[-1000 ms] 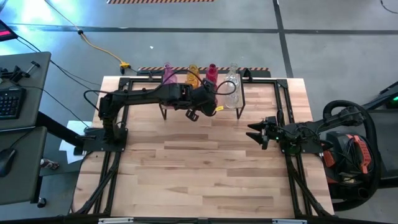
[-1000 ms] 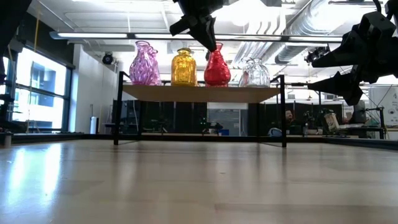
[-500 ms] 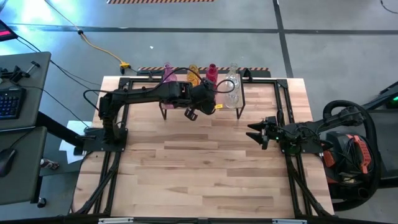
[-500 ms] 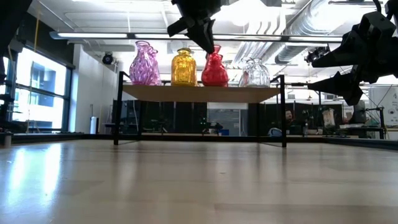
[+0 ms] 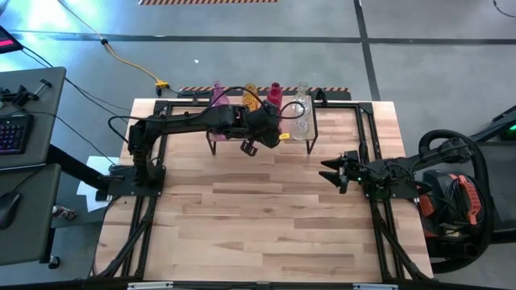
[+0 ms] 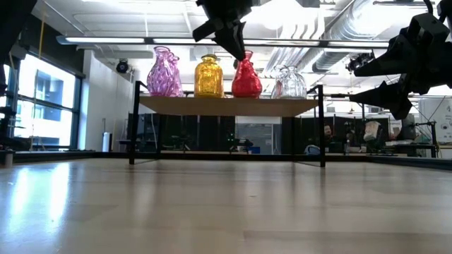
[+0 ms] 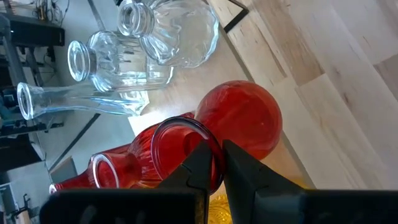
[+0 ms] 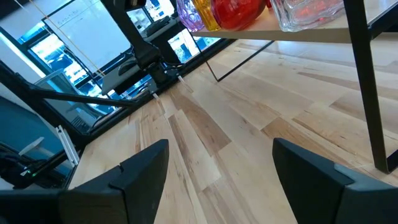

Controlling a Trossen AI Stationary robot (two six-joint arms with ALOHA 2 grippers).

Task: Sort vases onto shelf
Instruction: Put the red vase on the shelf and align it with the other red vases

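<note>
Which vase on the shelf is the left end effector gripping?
The round red glass vase, third from the pink end: the left end effector pinches its rim; the pink, amber and clear ones stand untouched.

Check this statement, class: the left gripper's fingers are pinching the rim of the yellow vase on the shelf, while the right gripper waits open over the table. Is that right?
Not quite. The left gripper has its fingers shut on the rim of the red vase, not the yellow vase beside it; the left wrist view shows this. The rest holds: the vase stands on the shelf, and the right gripper waits open over the table.
</note>
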